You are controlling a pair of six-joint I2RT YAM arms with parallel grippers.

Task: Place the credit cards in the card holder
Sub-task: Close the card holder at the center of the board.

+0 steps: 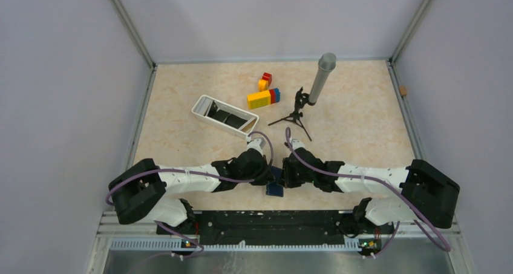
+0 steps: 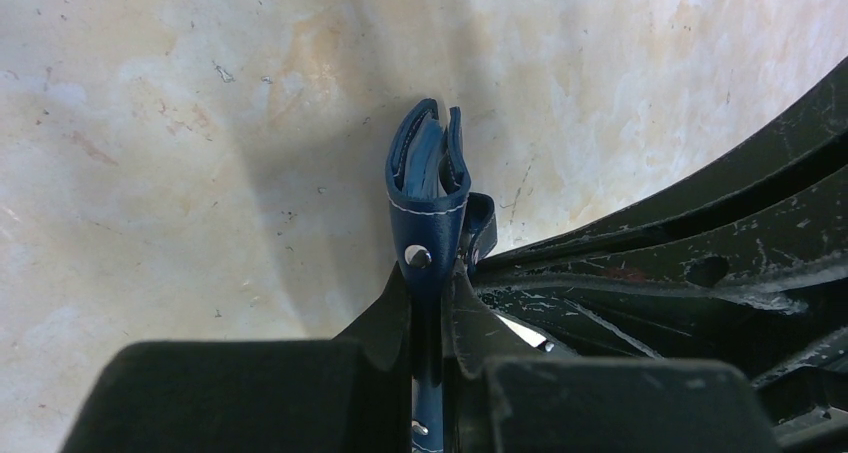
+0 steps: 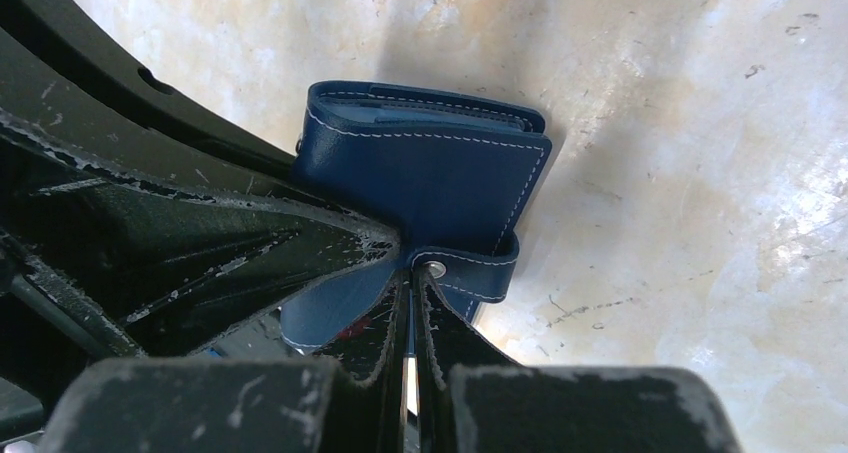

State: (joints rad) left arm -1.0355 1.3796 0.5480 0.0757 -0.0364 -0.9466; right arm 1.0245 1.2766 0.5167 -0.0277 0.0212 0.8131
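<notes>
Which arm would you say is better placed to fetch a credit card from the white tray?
Probably the left: the white tray with the credit cards lies just beyond the left gripper, while the right gripper would cross over. Both grip the card holder.

The card holder (image 1: 275,189) is at the near middle of the counter (image 1: 363,129), with the left gripper (image 2: 428,278) on its left and the right gripper (image 3: 415,273) on its right, the jaws of both closed on it. Farther back, left of centre, the tray (image 1: 212,119) has credit cards (image 1: 228,117) in it. Right of the tray are toy blocks (image 1: 264,97), and right of those stands a tripod (image 1: 295,114).
</notes>
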